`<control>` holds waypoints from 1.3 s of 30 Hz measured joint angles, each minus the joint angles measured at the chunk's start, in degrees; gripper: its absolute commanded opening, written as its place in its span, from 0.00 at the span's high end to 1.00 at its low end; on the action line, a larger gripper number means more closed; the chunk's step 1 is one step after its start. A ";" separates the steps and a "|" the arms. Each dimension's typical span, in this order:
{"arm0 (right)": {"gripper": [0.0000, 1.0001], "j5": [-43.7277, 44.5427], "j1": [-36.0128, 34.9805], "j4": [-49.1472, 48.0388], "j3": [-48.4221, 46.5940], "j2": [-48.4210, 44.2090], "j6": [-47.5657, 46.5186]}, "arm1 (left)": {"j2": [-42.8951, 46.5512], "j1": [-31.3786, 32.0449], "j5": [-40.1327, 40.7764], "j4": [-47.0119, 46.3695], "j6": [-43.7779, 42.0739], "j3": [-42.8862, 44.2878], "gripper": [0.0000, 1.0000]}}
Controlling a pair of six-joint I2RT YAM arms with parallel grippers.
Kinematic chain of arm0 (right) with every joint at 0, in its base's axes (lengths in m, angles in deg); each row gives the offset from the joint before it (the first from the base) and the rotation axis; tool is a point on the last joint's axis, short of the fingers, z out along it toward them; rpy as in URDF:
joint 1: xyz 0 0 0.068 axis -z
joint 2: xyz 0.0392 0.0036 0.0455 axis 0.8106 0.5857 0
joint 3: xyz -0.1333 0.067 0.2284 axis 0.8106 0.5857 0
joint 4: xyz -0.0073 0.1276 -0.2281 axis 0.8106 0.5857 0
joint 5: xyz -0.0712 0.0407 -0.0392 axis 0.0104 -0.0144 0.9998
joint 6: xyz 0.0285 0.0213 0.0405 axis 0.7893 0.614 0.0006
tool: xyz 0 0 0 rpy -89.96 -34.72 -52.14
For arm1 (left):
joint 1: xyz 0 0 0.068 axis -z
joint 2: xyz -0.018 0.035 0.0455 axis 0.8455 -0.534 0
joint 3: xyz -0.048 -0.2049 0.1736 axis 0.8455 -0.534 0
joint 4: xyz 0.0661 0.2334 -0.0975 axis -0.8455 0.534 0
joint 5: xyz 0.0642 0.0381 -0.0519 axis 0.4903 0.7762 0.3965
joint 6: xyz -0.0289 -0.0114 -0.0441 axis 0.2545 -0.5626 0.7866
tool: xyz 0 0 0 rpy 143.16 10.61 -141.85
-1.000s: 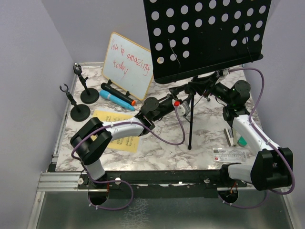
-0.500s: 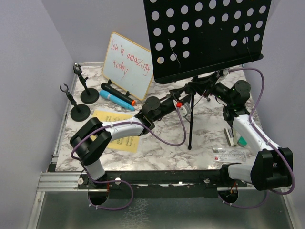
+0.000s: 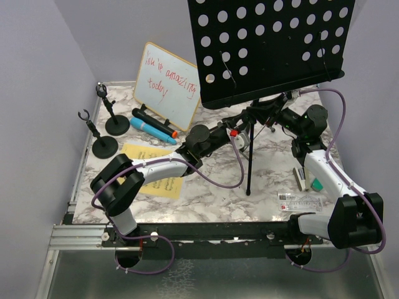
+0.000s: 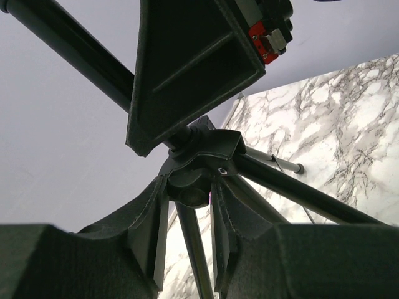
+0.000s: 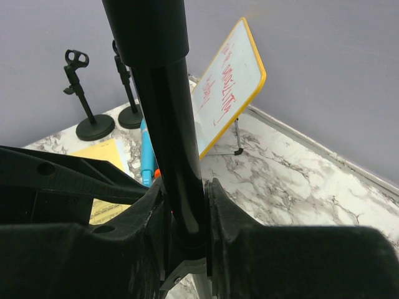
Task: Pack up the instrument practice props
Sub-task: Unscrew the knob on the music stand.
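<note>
Nothing is looking packed: microphones (image 3: 149, 128), mic holders (image 3: 104, 147) and sheet music (image 3: 146, 152) are lying out. Right gripper (image 5: 187, 205) is clamping music desk pole (image 5: 168, 124); left gripper (image 4: 190, 212) is straddling its hub (image 4: 202, 165), grip unclear.

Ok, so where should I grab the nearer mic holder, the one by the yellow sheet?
Probably the thin upright stem of the nearer mic holder, above the round base, approached level from its right, the open table side. The base looks too wide and flat for a pincer, and the wall crowds its left.
</note>
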 measured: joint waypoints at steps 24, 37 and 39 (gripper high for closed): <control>0.99 0.28 -0.07 0.44 0.87 -1.09 -2.45 | 1.66 -1.60 4.39 3.80 56.00 -0.04 0.67; 0.99 0.42 -0.11 1.05 1.16 -1.73 -2.99 | 5.84 0.79 4.57 2.64 23.96 -3.26 0.43; 0.99 0.42 -0.11 1.05 1.16 -1.73 -2.99 | 5.84 1.60 4.48 2.64 17.92 -3.48 0.42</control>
